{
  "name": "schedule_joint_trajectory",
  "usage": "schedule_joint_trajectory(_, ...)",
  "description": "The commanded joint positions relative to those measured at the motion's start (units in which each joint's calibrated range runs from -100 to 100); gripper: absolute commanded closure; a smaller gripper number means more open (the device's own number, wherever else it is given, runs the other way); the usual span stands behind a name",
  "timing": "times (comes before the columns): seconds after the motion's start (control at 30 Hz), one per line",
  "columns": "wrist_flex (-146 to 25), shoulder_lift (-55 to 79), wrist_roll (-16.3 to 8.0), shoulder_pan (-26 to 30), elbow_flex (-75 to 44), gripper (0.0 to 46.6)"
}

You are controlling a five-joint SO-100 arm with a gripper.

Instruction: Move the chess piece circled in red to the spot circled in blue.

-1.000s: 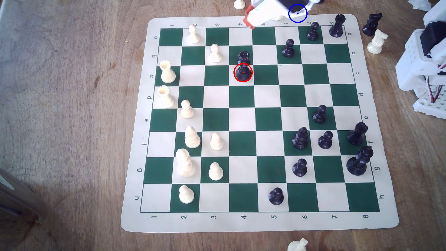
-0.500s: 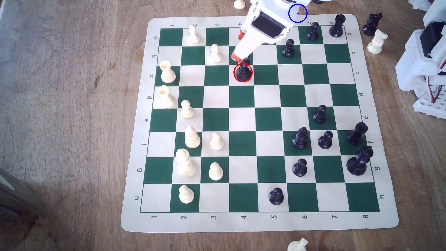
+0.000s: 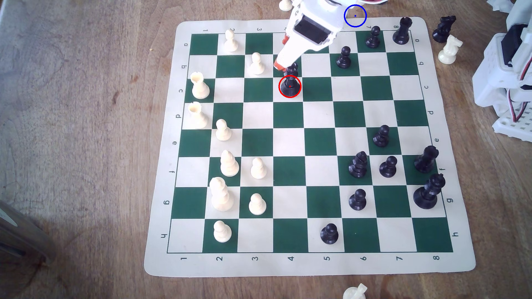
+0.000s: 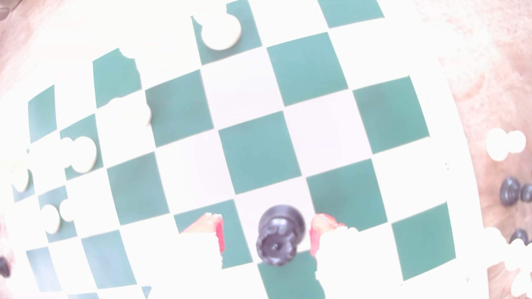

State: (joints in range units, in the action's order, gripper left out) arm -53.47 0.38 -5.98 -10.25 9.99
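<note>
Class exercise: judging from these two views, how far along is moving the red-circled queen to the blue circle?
Done: the gripper is open, astride the black queen, gaps both sides.
In hand: lowering around it; the queen stands on its square.
Left: grip, lift, carry to the blue-circled spot on bare wood beyond the board, release.

Black queen (image 3: 290, 83) glossy plastic; board mat (image 3: 161, 267) smooth, matt; tabletop (image 3: 80, 115) grained brown wood

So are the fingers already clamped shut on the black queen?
No, in the wrist view the queen sits between the two orange fingers with green board visible either side.
</note>
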Motion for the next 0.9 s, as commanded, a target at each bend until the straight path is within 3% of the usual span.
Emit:
schedule_joint_trajectory(0.0,1.1,-0.3,0.0,0.2,-0.5,32.8)
schedule_joint_trajectory(0.37,1.4,0.9,0.2,-0.2,1.3,29.9)
schedule_joint_trajectory(0.87,2.6,1.6,0.2,0.3,2.1,30.0)
